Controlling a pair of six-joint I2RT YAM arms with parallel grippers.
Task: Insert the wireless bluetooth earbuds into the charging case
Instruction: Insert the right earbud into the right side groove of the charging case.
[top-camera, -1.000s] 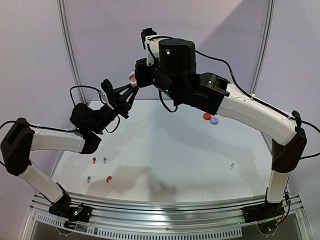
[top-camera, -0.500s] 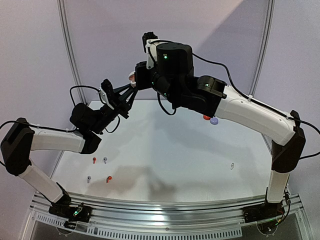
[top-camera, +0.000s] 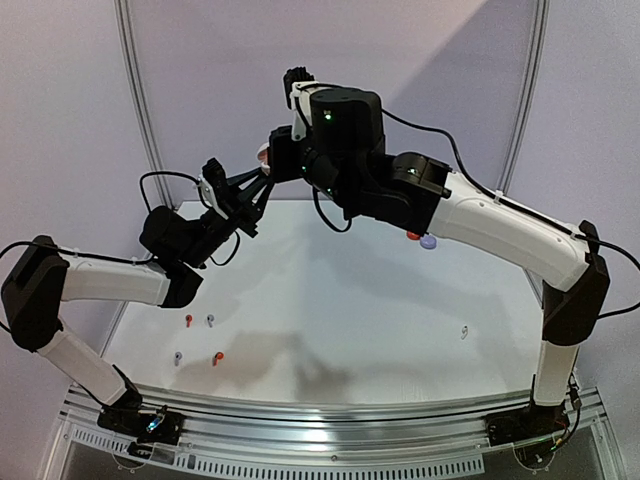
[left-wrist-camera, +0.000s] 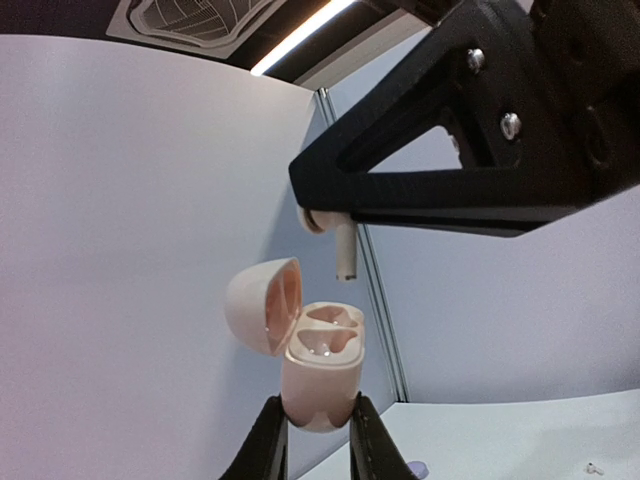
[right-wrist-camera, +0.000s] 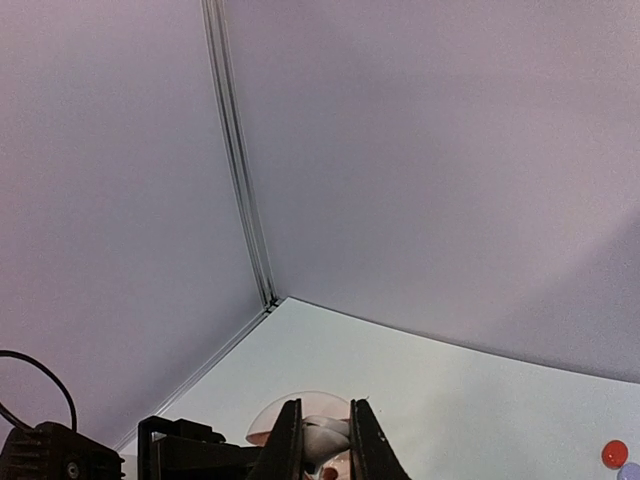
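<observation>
My left gripper (left-wrist-camera: 312, 408) is shut on the base of a pale pink charging case (left-wrist-camera: 322, 365), held upright high above the table with its lid (left-wrist-camera: 262, 305) hinged open to the left and both sockets bare. My right gripper (right-wrist-camera: 322, 428) is shut on a white earbud (left-wrist-camera: 343, 246), whose stem points down just above the case's sockets without touching them. In the top view the two grippers meet at the case (top-camera: 263, 155). Several other earbuds lie on the table: red (top-camera: 188, 320), lavender (top-camera: 210, 320), lavender (top-camera: 178, 357), red (top-camera: 216, 357) and white (top-camera: 464, 332).
A red round case (top-camera: 413, 234) and a lavender round case (top-camera: 429, 241) sit at the back right of the white table (top-camera: 340, 300), partly behind my right arm. Purple walls with a metal corner post (right-wrist-camera: 240, 170) enclose the back.
My right arm's wrist has crept slightly left and lower towards the case. The left arm and the case have stayed still.
</observation>
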